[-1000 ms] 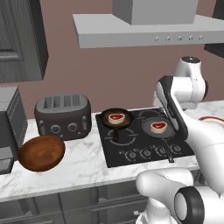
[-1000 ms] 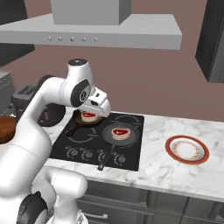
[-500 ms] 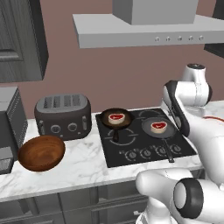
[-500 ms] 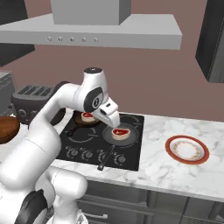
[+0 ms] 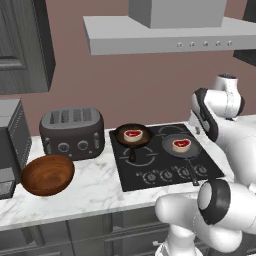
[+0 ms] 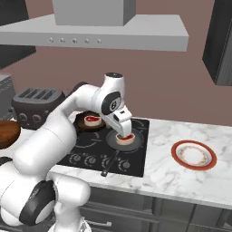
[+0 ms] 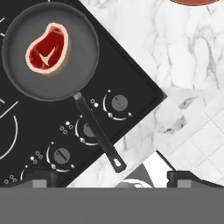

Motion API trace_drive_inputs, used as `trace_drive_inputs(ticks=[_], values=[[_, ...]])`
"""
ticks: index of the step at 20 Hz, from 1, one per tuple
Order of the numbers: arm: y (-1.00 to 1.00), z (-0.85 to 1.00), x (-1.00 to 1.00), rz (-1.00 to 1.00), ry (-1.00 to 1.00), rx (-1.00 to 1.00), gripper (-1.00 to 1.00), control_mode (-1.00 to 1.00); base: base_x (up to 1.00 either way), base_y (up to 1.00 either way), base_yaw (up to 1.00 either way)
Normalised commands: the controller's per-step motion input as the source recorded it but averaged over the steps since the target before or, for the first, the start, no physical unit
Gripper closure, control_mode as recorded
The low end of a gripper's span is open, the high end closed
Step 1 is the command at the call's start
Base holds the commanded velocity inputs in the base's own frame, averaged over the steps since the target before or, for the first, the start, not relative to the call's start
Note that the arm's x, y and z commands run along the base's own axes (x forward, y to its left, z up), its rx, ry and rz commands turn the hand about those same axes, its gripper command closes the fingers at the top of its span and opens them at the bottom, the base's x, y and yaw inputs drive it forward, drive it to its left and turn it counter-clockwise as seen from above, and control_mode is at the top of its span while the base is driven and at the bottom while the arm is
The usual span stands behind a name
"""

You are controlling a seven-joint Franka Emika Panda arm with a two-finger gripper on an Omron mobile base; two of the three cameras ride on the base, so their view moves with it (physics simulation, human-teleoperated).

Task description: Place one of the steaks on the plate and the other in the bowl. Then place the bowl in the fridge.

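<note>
One steak (image 6: 125,136) lies in a grey pan (image 6: 113,141) on the right of the cooktop; in the hand view this steak (image 7: 47,48) sits at the upper left. The other steak (image 5: 132,134) rests in a small black pan (image 5: 131,138) behind it. My gripper (image 6: 123,128) hangs high above the cooktop's front edge, open and holding nothing, its fingertips (image 7: 42,177) set wide apart. The white plate (image 6: 192,154) with its red-orange ring lies on the counter to the right. At the far left stands the brown wooden bowl (image 5: 47,174). The fridge is out of view.
A dark toaster (image 5: 72,131) stands behind the bowl, with a microwave (image 5: 10,142) at the left edge. The grey pan's long handle (image 7: 98,133) reaches over the cooktop knobs (image 7: 119,103) towards the counter's front. A range hood (image 6: 93,29) hangs overhead.
My arm has swung right, carrying the open gripper along, still high up and in front of the pans. Nothing else has moved.
</note>
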Motion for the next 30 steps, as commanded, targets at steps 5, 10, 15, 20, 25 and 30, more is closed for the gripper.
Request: trace_drive_inputs(ticks=[5,10,15,20,25,30], values=[[-0.07,-0.38,0.31,-0.11,0.02,0.03,-1.0,-1.0,0.0,0.0,0.0],[0.02,-0.27,0.48,-0.05,-0.02,0.0,-1.0,-1.0,0.0,0.0,0.0],[0.0,-0.34,0.43,-0.03,0.0,0.0,-1.0,-1.0,0.0,0.0,0.0],[0.0,-0.37,0.51,-0.01,0.0,0.0,-1.0,-1.0,0.0,0.0,0.0],[0.0,-0.36,0.52,-0.01,0.0,0.0,-1.0,-1.0,0.0,0.0,0.0],[-0.06,-0.33,0.45,0.0,0.0,0.0,-1.0,-1.0,0.0,0.0,0.0]])
